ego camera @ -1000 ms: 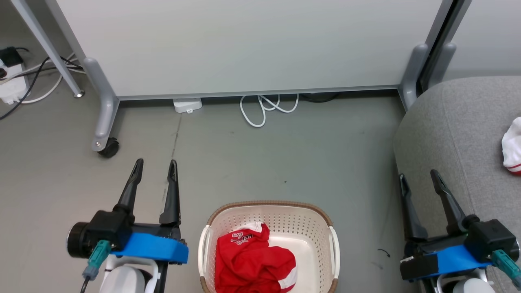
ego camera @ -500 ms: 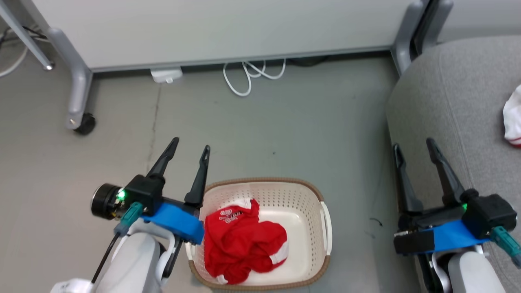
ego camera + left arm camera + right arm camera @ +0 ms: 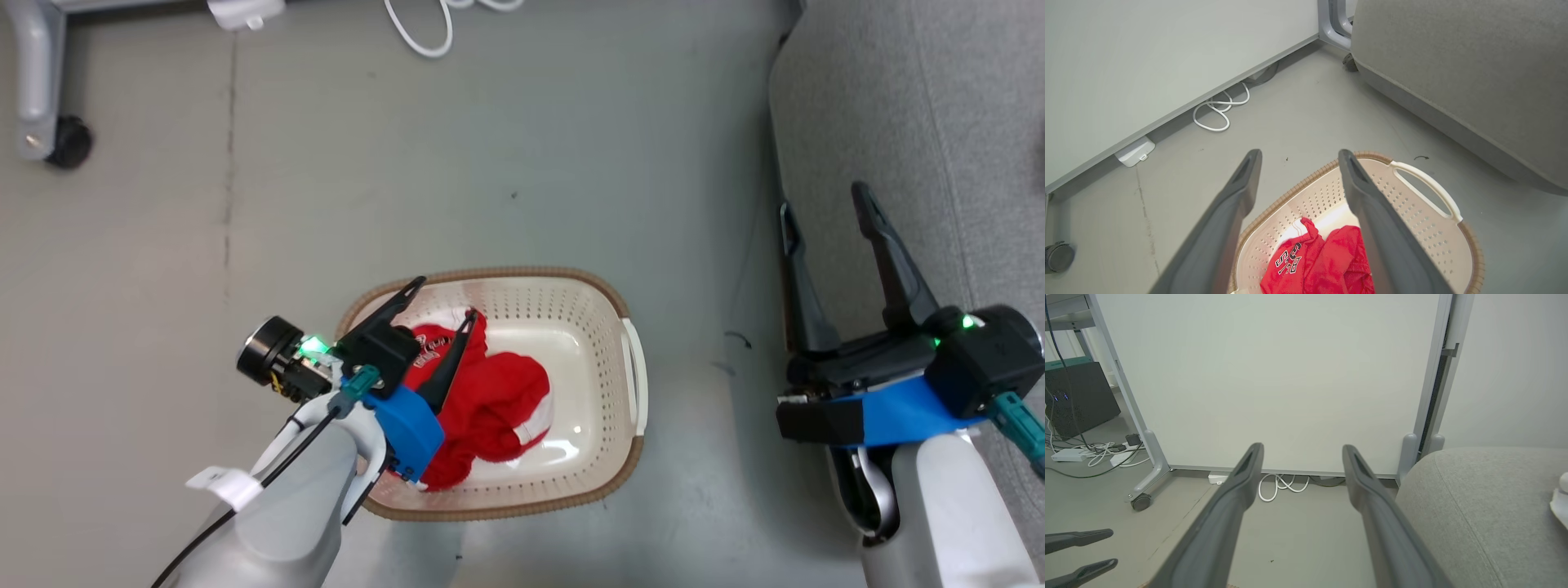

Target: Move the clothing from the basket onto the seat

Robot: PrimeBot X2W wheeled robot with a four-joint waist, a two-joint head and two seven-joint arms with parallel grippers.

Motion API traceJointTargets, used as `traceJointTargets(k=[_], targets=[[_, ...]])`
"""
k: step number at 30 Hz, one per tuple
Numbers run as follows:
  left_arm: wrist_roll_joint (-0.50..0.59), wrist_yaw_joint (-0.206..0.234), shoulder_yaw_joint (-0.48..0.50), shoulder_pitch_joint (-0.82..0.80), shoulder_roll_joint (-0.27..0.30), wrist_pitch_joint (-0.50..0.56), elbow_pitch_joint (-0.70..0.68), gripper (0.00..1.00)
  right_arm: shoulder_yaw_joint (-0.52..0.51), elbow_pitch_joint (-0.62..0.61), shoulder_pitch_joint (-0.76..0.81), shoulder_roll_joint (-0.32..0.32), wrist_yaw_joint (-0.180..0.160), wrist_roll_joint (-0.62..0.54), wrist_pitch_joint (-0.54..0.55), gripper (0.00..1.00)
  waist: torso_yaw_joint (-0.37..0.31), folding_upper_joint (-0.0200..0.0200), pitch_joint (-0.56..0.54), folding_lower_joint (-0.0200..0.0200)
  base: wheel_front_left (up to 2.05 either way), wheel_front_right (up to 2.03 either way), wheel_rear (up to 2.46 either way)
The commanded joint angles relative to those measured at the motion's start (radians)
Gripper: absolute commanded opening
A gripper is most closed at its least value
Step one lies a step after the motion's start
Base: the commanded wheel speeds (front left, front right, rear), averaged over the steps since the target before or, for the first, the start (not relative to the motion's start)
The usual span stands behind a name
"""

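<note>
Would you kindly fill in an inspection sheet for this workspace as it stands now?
Surface: grey floor, smooth, with one thin seam.
Job's things: red clothing bunched in the basket, which stands on the floor beside the seat.
Clutter: white box by the panel's foot.
Hands: left hand open above the basket, contact with the clothing unclear; right hand open, empty, by the seat's edge.
Cables: white cable looped on the floor; more cables further off.
Surroundings: white panel on a castor; dark cabinet.
</note>
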Motion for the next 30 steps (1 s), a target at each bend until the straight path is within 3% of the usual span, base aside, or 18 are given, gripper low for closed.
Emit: traceJointTargets(k=[1,11,19,30], targets=[[0.007,-0.001,-0.028,-0.040,0.005,-0.005,0.028,1.00,0.004,-0.007,-0.026,0.000,0.000,-0.007,-0.004,1.00,-0.019,0.0000,0.052,-0.0002,0.00,0.00,0.00],[-0.016,-0.001,-0.281,-0.184,-0.009,-0.005,0.284,1.00,0.033,-0.037,-0.115,0.000,0.000,-0.017,-0.004,1.00,-0.060,0.0000,0.202,-0.0002,0.00,0.00,0.00],[-0.062,-0.001,-0.413,-0.286,-0.025,0.042,0.450,1.00,0.060,-0.078,-0.188,0.001,0.000,-0.007,-0.004,1.00,-0.103,0.0000,0.332,-0.0002,0.00,0.00,0.00],[-0.103,-0.001,-0.551,-0.403,-0.001,0.115,0.519,1.00,0.058,-0.127,-0.241,0.001,0.000,-0.008,-0.004,1.00,-0.140,0.0000,0.469,-0.0002,0.00,0.00,0.00]])
